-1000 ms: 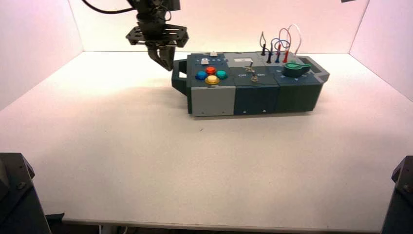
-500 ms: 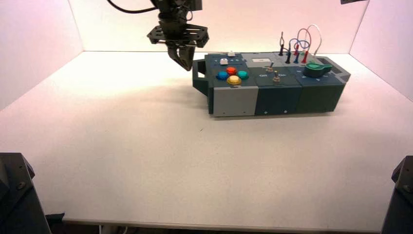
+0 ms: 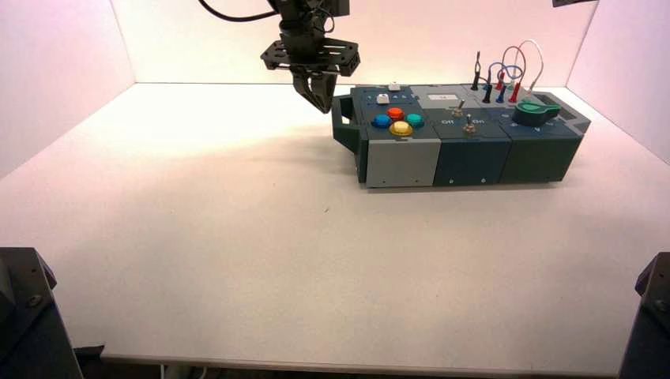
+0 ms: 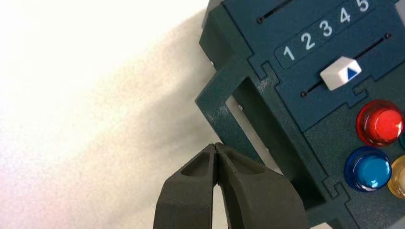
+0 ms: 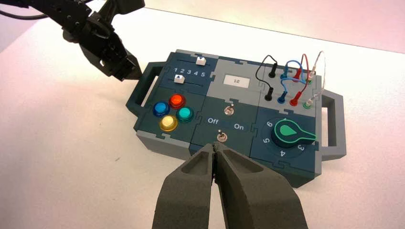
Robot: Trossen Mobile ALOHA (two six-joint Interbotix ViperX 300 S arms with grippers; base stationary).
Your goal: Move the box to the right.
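You are working the left gripper [image 3: 319,96] against the handle [image 4: 241,121] on the buttons' end of the box [image 3: 466,146], which is sitting toward the table's [image 3: 197,237] far right, with a margin of tabletop showing beyond its knob end. To do this push well, you are wanting the tips low on the handle's outer bar and pressing along the box's long line, so it slides straight rather than swinging. The left wrist view is showing the fingertips [image 4: 210,157] pinched together, gripping nothing, lying just at the handle's outer bar; actual contact cannot be told. The right gripper [image 5: 216,150] is hanging high, well away from the box, its fingers likewise closed and empty.
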